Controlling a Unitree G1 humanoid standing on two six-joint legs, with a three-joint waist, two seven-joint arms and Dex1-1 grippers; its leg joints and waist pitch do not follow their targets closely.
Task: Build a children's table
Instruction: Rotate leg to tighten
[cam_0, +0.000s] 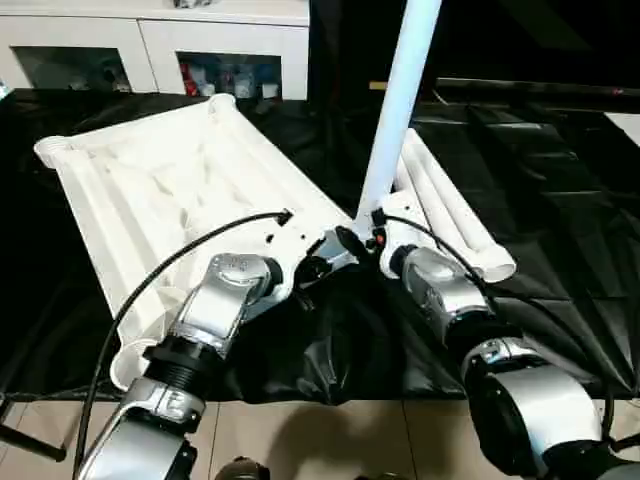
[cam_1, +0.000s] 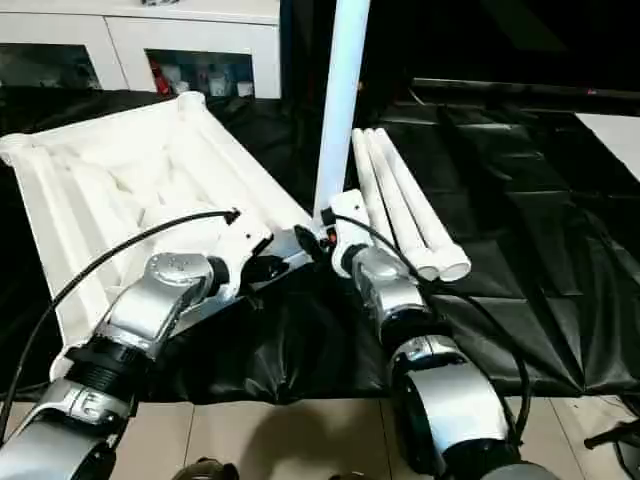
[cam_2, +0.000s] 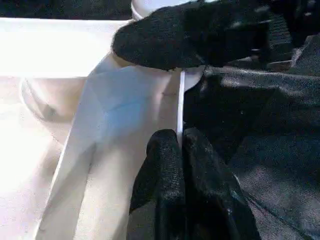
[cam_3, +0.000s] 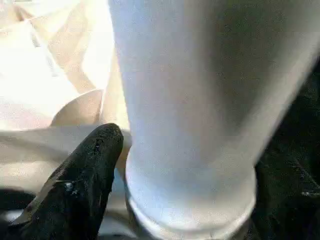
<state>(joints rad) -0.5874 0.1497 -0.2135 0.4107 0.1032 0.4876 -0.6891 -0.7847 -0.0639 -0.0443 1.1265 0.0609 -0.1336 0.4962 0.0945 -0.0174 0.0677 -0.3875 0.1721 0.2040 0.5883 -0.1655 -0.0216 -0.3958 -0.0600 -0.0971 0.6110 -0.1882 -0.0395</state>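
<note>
A: Nearest in the head view are the two silver forearms, reaching out over the near edge of the black-draped counter (cam_0: 560, 180). What are they on?

B: Both meet at the near right corner of the table top (cam_0: 150, 190), which lies underside up on the left half of the counter. One leg (cam_0: 400, 110) stands upright in that corner socket; three spare legs (cam_1: 410, 215) lie side by side just right of it.

A: And the left gripper (cam_2: 181, 145)?

B: In the left wrist view its jaws are together, pinching the thin edge of the top's rim near that corner. A good anchor, I'd judge: it keeps the top from sliding.

A: The right gripper (cam_0: 372, 232)?

B: It sits at the foot of the standing leg. In the right wrist view one black finger (cam_3: 80, 180) lies beside the leg's flared base, but I cannot tell whether its jaws clasp the leg or stand apart.

A: So how should the seating go?

B: Keep the leg plumb, press straight down along its axis, and hold the rim pinned. A tilted push would likely jam the socket or tip the leg.
</note>
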